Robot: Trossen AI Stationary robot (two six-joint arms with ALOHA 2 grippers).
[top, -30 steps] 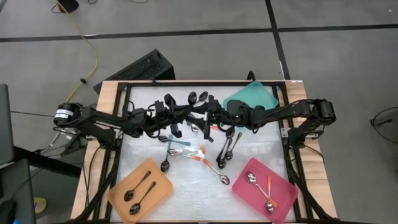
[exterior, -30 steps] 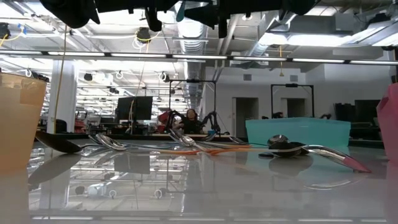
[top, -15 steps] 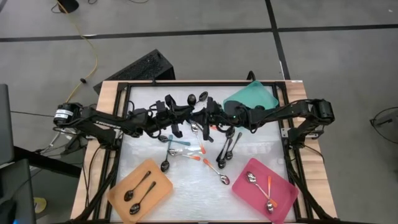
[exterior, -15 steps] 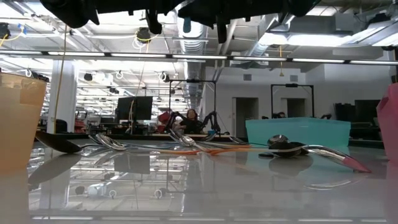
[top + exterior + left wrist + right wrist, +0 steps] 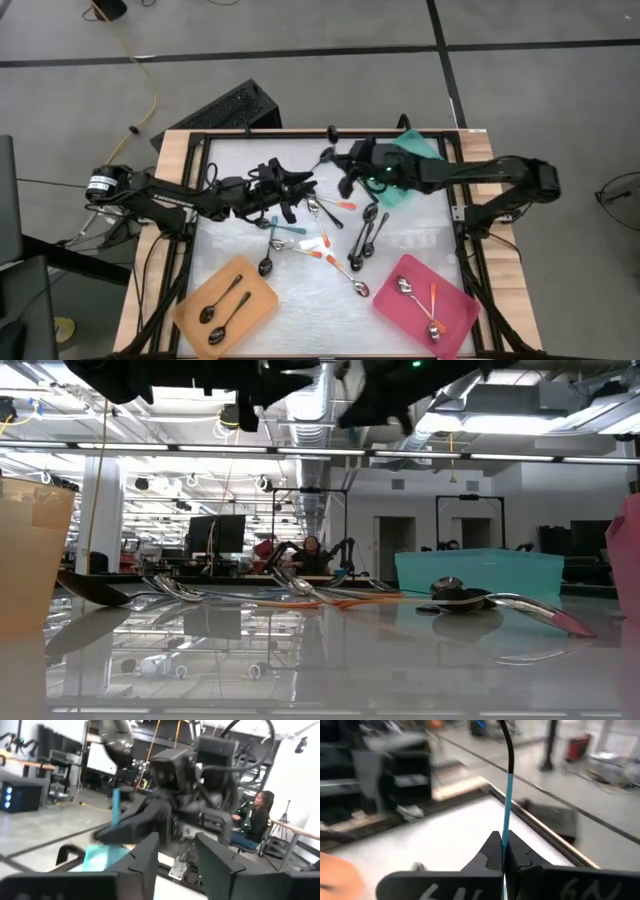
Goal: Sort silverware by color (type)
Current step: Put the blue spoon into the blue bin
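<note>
Slim teal-handled spoon (image 5: 507, 800), pinched upright between dark fingers (image 5: 487, 851).

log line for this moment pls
left gripper: open, mid-table, empty | right gripper: shut on teal-handled spoon, raised beside teal tray | orange tray: two spoons

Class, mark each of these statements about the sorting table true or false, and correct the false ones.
1. The right gripper is shut on a teal-handled spoon. True.
2. The orange tray holds two spoons. True.
3. The pink tray is empty. False: it holds spoons, one with an orange handle.
4. The left gripper holds a spoon. False: its fingers are apart with nothing between them.
5. Every spoon is already in a tray. False: several lie on the table.
</note>
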